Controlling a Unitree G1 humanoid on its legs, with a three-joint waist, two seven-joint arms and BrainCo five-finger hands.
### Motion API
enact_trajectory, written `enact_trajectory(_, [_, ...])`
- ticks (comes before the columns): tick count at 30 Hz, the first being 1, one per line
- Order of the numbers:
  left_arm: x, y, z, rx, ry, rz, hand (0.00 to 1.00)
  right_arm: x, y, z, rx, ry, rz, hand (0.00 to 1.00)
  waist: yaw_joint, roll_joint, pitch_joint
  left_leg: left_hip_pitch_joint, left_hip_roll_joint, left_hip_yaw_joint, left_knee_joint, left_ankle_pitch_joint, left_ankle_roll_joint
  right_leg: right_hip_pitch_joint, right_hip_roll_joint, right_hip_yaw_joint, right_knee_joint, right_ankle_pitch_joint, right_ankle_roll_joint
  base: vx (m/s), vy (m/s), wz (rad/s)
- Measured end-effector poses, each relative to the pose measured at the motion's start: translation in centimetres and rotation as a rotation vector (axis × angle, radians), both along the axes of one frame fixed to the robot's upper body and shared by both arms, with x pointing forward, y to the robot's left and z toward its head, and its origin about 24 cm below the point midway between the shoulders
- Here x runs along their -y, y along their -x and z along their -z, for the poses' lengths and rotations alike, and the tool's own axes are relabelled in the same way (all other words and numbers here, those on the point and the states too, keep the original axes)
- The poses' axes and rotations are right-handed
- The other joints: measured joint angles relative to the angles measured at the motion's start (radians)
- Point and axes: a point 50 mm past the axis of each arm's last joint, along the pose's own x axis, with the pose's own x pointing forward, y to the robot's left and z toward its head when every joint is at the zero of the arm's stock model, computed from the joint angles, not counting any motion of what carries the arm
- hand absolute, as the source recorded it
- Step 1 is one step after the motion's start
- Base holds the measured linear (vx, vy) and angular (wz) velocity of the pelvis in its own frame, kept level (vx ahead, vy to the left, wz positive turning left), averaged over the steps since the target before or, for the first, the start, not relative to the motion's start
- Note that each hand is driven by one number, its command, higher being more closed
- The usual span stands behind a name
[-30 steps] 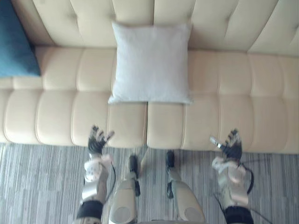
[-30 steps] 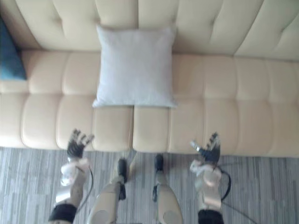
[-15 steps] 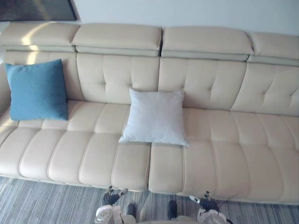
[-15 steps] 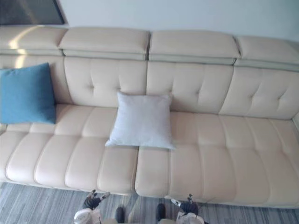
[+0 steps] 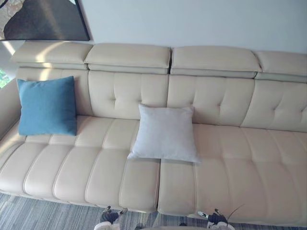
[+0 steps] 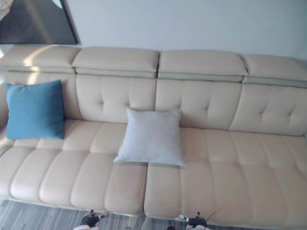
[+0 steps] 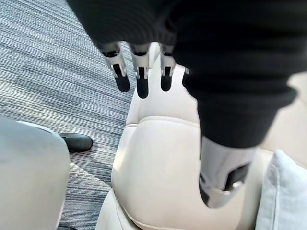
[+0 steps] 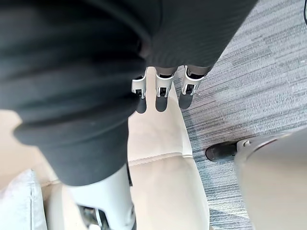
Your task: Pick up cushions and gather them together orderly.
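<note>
Where 1 sofa (image 5: 230, 158) stands, 1 blue cushion (image 5: 47, 106) and 1 white cushion (image 5: 165, 133) rest.

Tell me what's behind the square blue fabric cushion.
The cream tufted sofa backrest: the square blue fabric cushion leans against it at the left end. The patch directly behind is covered, so unseen.

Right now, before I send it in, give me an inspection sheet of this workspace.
Surface: cream tufted sofa, carrying two cushions.
Job's things: blue cushion upright against the backrest at the robot's left end; pale grey cushion leaning mid-sofa; the two are apart, not gathered.
Clutter: nothing seen.
Hands: left hand and right hand low before the sofa's front edge, both open and empty.
Cables: a thin dark one sticking up by the right hand.
Surroundings: grey striped carpet, pale wall, dark framed picture.
</note>
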Motion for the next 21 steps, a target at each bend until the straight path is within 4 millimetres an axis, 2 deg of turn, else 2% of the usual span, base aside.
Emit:
enact_trajectory(9, [0.6, 0.1, 0.1, 0.006, 0.034, -0.056, 0.0, -0.8, -0.1, 0.0, -0.026, 0.025, -0.071, 0.0, 0.002, -0.008, 0.009, 0.035, 0.012, 0.07, 0.016, -0.016, -0.002, 0.006, 0.006, 0.045, 0.017, 0.0, -0.001, -0.06, -0.008, -0.19])
enact_trajectory(10, [0.6, -0.1, 0.0, 0.013, 0.034, -0.055, 0.0, -1.3, -0.4, 0.0, -0.026, 0.022, -0.096, 0.0, 0.006, -0.016, 0.016, 0.04, 0.016, 0.093, 0.021, -0.021, -0.004, -0.01, 0.01, 0.062, 0.027, 0.0, -0.002, -0.02, 0.001, -0.48])
enact_trajectory(11, [0.6, -0.5, -0.1, 0.024, 0.034, -0.052, 0.0, -1.6, -0.9, -0.1, -0.017, 0.024, -0.129, 0.0, 0.011, -0.013, 0.026, 0.036, 0.02, 0.117, 0.037, -0.03, -0.007, -0.024, 0.014, 0.083, 0.04, 0.0, -0.002, -0.04, -0.005, -0.79])
enact_trajectory(12, [0.5, -0.8, -0.2, 0.033, 0.031, -0.048, 0.0, -1.8, -1.8, -0.3, 0.004, 0.033, -0.163, 0.0, 0.018, -0.023, 0.041, 0.022, 0.03, 0.157, 0.078, -0.052, -0.01, -0.048, 0.018, 0.101, 0.063, 0.005, -0.003, -0.04, -0.009, -0.81])
enact_trajectory(14, [0.1, -1.5, -0.4, 0.05, 0.017, -0.033, 0.0, -2.6, -3.2, -0.8, 0.05, 0.032, -0.195, 0.0, 0.024, -0.026, 0.058, -0.033, 0.055, 0.203, 0.167, -0.092, -0.013, -0.088, 0.016, 0.084, 0.092, 0.013, 0.006, -0.11, -0.055, -0.8])
enact_trajectory(15, [-0.2, -2.0, -0.6, 0.061, 0.008, -0.028, 0.0, -3.2, -3.7, -0.9, 0.064, 0.019, -0.196, 0.0, 0.022, -0.036, 0.065, -0.073, 0.081, 0.238, 0.216, -0.104, -0.008, -0.119, 0.009, 0.048, 0.11, 0.011, 0.015, -0.11, -0.07, -0.52])
enact_trajectory(16, [-0.3, -2.3, -0.7, 0.067, 0.006, -0.026, 0.0, -3.4, -3.8, -0.9, 0.068, 0.015, -0.195, 0.0, 0.021, -0.037, 0.072, -0.085, 0.091, 0.244, 0.23, -0.107, -0.007, -0.136, 0.001, 0.015, 0.145, 0.006, 0.007, -0.06, -0.07, -0.16])
enact_trajectory(17, [-0.1, -2.9, -0.9, 0.082, 0.007, -0.022, 0.0, -3.4, -3.9, -0.9, 0.068, 0.015, -0.196, 0.0, 0.019, -0.039, 0.074, -0.101, 0.112, 0.248, 0.246, -0.106, -0.008, -0.169, -0.032, -0.056, 0.299, -0.058, -0.036, 0.07, -0.093, 0.14])
enact_trajectory(18, [0.1, -3.2, -1.0, 0.096, 0.01, -0.02, 0.0, -3.4, -3.7, -0.9, 0.063, 0.017, -0.195, 0.0, 0.017, -0.043, 0.072, -0.102, 0.128, 0.251, 0.264, -0.106, -0.008, -0.159, -0.072, -0.107, 0.421, -0.107, -0.035, 0.1, -0.125, 0.23])
enact_trajectory(19, [0.2, -3.4, -1.0, 0.103, 0.011, -0.018, 0.0, -3.4, -3.5, -0.8, 0.059, 0.016, -0.195, 0.0, 0.018, -0.049, 0.068, -0.102, 0.137, 0.257, 0.281, -0.105, -0.009, -0.144, -0.105, -0.125, 0.478, -0.127, -0.03, 0.16, -0.197, 0.23])
enact_trajectory(20, [-0.1, -3.4, -1.2, 0.112, 0.003, -0.018, 0.0, -3.7, -3.2, -0.7, 0.05, 0.008, -0.197, 0.0, 0.021, -0.072, 0.053, -0.116, 0.139, 0.263, 0.328, -0.106, -0.009, -0.146, -0.144, -0.121, 0.518, -0.137, 0.0, 0.07, -0.181, 0.1])
enact_trajectory(21, [-0.4, -3.6, -1.3, 0.117, -0.004, -0.027, 0.0, -3.7, -3.5, -0.7, 0.056, 0.01, -0.203, 0.0, 0.019, -0.083, 0.051, -0.134, 0.144, 0.267, 0.361, -0.108, -0.009, -0.161, -0.128, -0.131, 0.527, -0.135, -0.002, -0.04, -0.213, -0.17])
